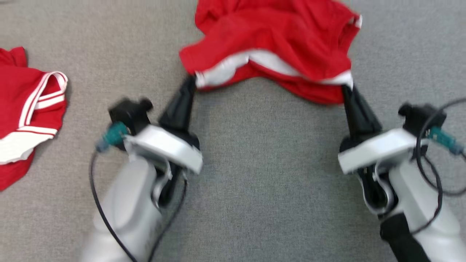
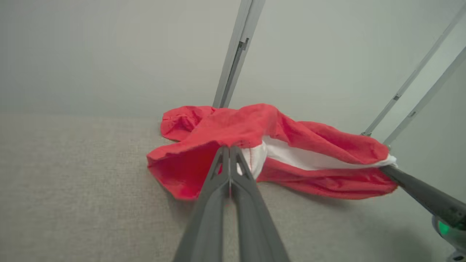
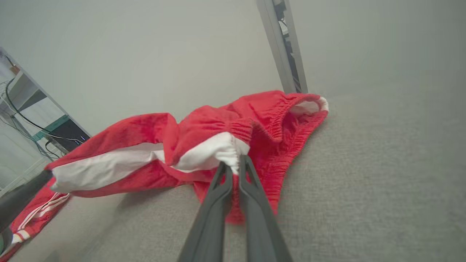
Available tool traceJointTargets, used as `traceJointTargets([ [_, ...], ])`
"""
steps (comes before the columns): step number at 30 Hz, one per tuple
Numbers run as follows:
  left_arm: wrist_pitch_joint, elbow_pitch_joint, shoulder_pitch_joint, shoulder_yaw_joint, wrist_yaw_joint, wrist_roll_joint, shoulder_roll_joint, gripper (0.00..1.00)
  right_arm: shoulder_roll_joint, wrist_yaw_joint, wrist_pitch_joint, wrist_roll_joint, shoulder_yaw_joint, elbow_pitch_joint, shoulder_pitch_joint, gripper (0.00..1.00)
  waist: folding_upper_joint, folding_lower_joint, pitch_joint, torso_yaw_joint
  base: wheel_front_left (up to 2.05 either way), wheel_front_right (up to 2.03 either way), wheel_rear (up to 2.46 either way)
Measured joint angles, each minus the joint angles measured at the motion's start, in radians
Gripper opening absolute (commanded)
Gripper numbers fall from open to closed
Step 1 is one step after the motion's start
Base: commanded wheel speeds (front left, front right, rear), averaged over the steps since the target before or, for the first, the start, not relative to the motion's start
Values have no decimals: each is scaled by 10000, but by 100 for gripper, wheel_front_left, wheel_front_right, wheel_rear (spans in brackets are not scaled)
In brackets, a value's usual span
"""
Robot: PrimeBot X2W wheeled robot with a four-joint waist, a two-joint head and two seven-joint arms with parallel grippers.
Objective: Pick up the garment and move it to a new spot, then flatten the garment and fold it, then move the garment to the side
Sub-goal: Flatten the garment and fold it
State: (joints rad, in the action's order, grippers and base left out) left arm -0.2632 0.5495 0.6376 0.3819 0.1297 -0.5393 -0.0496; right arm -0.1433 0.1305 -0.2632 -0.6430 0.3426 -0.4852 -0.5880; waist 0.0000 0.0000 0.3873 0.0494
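We see a grey fabric surface (image 1: 262, 174) with open room across its near half and right side; a second red garment (image 1: 29, 109) lies toward its left edge; the garment (image 1: 271, 40), red shorts with white trim, is bunched near the far edge, its near hem stretched between our fingers. Our left gripper (image 1: 192, 80) is clenched on the hem's left corner; our right gripper (image 1: 347, 89) is clenched on its right corner; the wrist views add a metal post (image 2: 236, 54) behind the far edge; the right one adds a shelf with cables (image 3: 32, 116).

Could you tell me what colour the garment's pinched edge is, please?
White band on the red garment; clearest in the right wrist view.
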Motion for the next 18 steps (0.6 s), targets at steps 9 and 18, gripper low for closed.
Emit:
traceJointTargets([
  [9,0,-1994,-3212,447,8,259,-947,0,-629,0,0,-140,-123,1367,3005,0,0,0,-1266,-30,0,0,0],
  [18,238,-3931,-5646,203,-384,265,-1935,0,-1091,0,0,286,-56,2637,5311,0,0,0,-2370,-60,0,0,0],
])
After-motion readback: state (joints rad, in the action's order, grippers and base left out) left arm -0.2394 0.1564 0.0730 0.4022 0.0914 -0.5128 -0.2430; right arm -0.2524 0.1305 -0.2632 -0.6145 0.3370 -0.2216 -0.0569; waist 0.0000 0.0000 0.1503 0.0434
